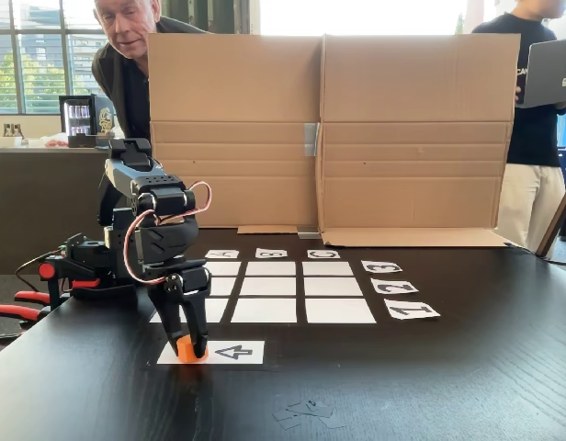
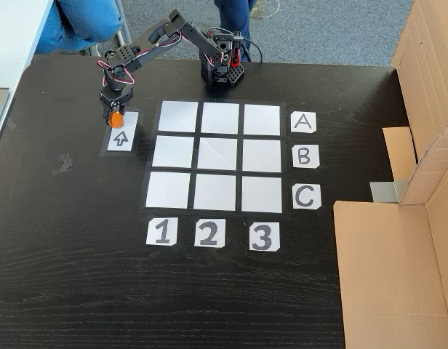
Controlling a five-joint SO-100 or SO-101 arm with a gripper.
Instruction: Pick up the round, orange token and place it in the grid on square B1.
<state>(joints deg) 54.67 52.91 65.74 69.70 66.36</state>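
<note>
The orange token (image 1: 185, 350) rests on the left end of the white arrow strip (image 1: 230, 352), in front of the grid (image 1: 274, 289). My gripper (image 1: 188, 347) points straight down over it, with one black finger on each side and the jaws closed against it. From above, the token (image 2: 116, 120) shows between the fingers of my gripper (image 2: 116, 116), left of the grid (image 2: 217, 156) and level with row A. Square B1 (image 2: 172, 152) is bare; it is the middle rectangle of the nearest row (image 1: 265, 310).
The arm's base (image 2: 222, 73) stands at the table's far edge by row A. An open cardboard box (image 1: 324, 138) walls off the side by the letter labels. Two people stand behind it. Paper scraps (image 1: 301, 413) lie near the front edge.
</note>
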